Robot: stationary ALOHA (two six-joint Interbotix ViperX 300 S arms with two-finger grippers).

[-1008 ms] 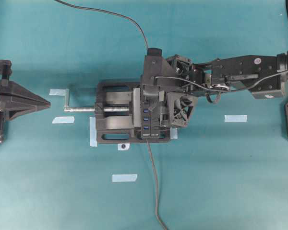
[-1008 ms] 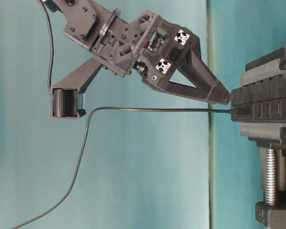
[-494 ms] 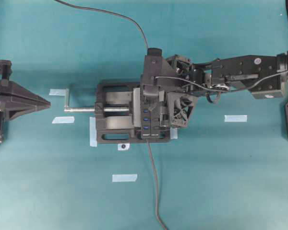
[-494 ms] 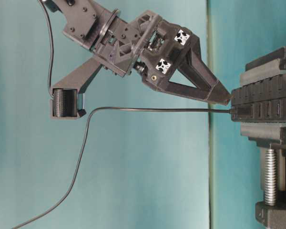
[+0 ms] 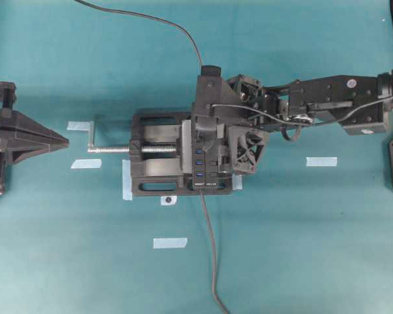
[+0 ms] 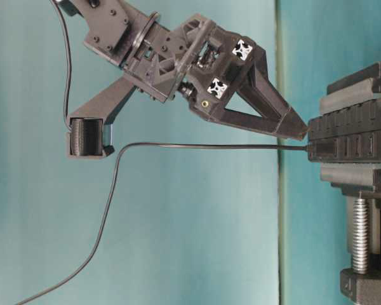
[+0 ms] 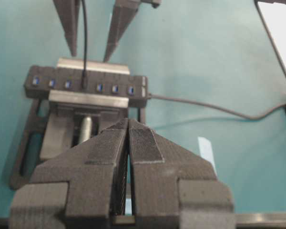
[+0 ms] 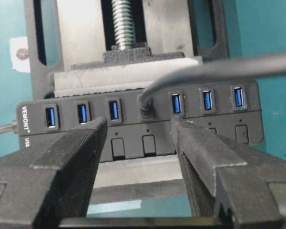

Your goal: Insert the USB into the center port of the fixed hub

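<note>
The fixed hub (image 8: pixel 128 128) is clamped in a vise, its blue ports in a row. The USB (image 8: pixel 145 107) sits plugged into the center port, so the slot itself is covered; its thin cable (image 6: pixel 209 146) trails away. My right gripper (image 8: pixel 139 125) is open just above the hub, one finger on each side of the plug, touching nothing I can see. From table level its fingertips (image 6: pixel 298 131) hover right at the hub's (image 6: pixel 352 136) edge. My left gripper (image 7: pixel 128 125) is shut and empty, parked at the far left (image 5: pixel 64 139), pointing toward the vise.
The black vise (image 5: pixel 154 171) with a silver screw (image 5: pixel 111 149) holds the hub mid-table. A thicker grey cable (image 5: pixel 209 248) runs from the hub's end toward the front edge. Pale tape strips (image 5: pixel 169 243) (image 5: pixel 321 161) mark the teal mat.
</note>
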